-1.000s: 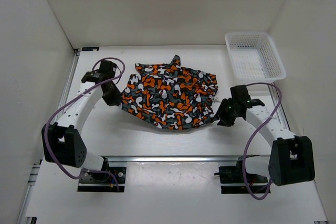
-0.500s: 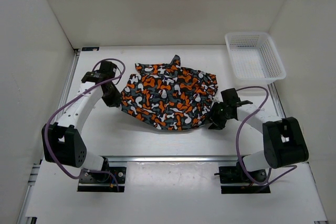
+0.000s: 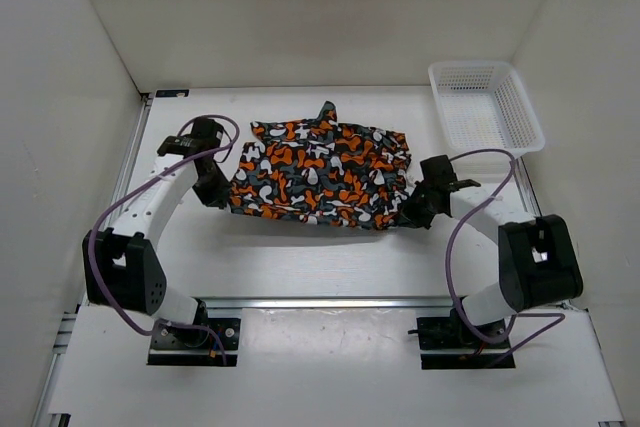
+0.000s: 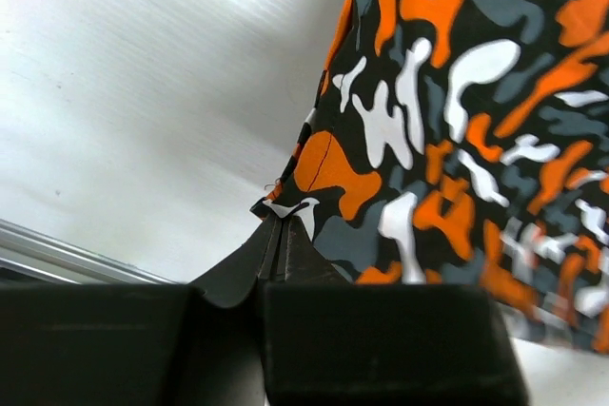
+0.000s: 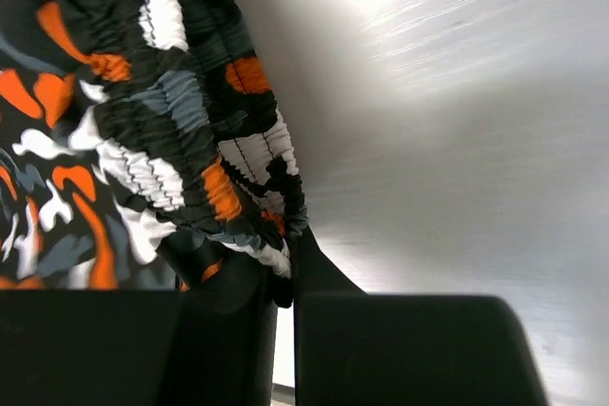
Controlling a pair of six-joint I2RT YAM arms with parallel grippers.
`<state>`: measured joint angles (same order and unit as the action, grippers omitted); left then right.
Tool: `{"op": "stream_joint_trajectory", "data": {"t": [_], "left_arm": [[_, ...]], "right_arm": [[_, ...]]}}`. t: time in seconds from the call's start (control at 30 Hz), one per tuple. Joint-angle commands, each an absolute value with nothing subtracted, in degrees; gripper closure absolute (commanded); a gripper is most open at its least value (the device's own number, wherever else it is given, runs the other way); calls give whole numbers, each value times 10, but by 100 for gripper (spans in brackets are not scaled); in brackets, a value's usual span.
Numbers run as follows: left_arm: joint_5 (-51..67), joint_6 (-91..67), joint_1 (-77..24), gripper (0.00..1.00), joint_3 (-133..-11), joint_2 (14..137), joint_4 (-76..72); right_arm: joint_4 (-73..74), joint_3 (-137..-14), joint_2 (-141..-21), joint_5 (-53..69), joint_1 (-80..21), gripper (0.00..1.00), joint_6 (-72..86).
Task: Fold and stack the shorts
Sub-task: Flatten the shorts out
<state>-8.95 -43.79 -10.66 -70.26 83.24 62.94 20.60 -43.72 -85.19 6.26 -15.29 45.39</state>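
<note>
The camouflage shorts (image 3: 320, 172) lie across the middle of the table, stretched between both arms. My left gripper (image 3: 226, 200) is shut on their near-left corner; in the left wrist view the cloth corner (image 4: 285, 206) sits pinched at the fingertips (image 4: 278, 227). My right gripper (image 3: 408, 215) is shut on the gathered elastic waistband at the near-right corner. In the right wrist view the ruffled waistband (image 5: 238, 187) runs down into the jaws of the right gripper (image 5: 285, 278). A cloth flap (image 3: 328, 112) sticks up at the far edge.
A white mesh basket (image 3: 485, 107) stands at the far right corner. White walls close in the table on the left, back and right. A metal rail (image 3: 330, 301) runs along the near edge by the arm bases.
My right gripper moved in to the waistband corner and shut on it. The near edge of the shorts got pulled straighter and the cloth now looks shorter from front to back.
</note>
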Motion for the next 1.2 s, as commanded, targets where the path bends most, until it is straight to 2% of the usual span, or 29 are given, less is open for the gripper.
{"op": "stream_joint_trajectory", "data": {"t": [0.0,0.1,0.23,0.47,0.5,0.53,0.63,0.83,0.87,0.9,0.93,0.97,1.0,1.03,1.07,1.13,1.17], "left_arm": [[-117,-425,-88,90,-732,845,640],[-102,-411,-88,90,-750,868,633],[-83,-400,-96,90,-859,971,628],[-70,-356,-101,90,-1032,1157,660],[-52,-350,-101,78,-1032,1157,660],[-52,-350,-101,44,-1026,1149,660],[-37,-342,-101,0,-992,1097,633],[-25,-342,-90,0,-897,979,608],[-25,-342,-90,4,-863,964,600],[-17,-342,-90,35,-847,952,590],[-10,-342,-90,57,-835,944,579],[-3,-342,-90,77,-827,944,570],[-3,-342,-96,87,-827,951,565],[6,-342,-101,90,-832,961,565],[6,-333,-115,86,-843,992,565],[11,-333,-127,74,-878,1027,565],[11,-333,-127,60,-889,1045,565]], "right_arm": [[285,-470,-795,2,-128,100,424],[312,-470,-745,-4,-120,100,403],[325,-498,-731,-4,-120,100,403],[338,-567,-798,-33,-109,100,390],[338,-582,-803,-33,-109,100,390],[338,-582,-803,-33,-109,100,384],[338,-587,-809,-28,-109,100,379],[338,-587,-814,-28,-109,100,379],[338,-582,-814,-28,-109,100,379],[338,-582,-814,-22,-109,100,379],[338,-582,-814,-22,-109,100,379],[338,-582,-814,-22,-109,100,379],[338,-582,-814,-22,-109,100,374],[338,-582,-814,-22,-109,100,374],[338,-582,-814,-22,-109,100,374],[338,-582,-814,-22,-109,100,374],[338,-582,-814,-22,-109,100,374]]}}
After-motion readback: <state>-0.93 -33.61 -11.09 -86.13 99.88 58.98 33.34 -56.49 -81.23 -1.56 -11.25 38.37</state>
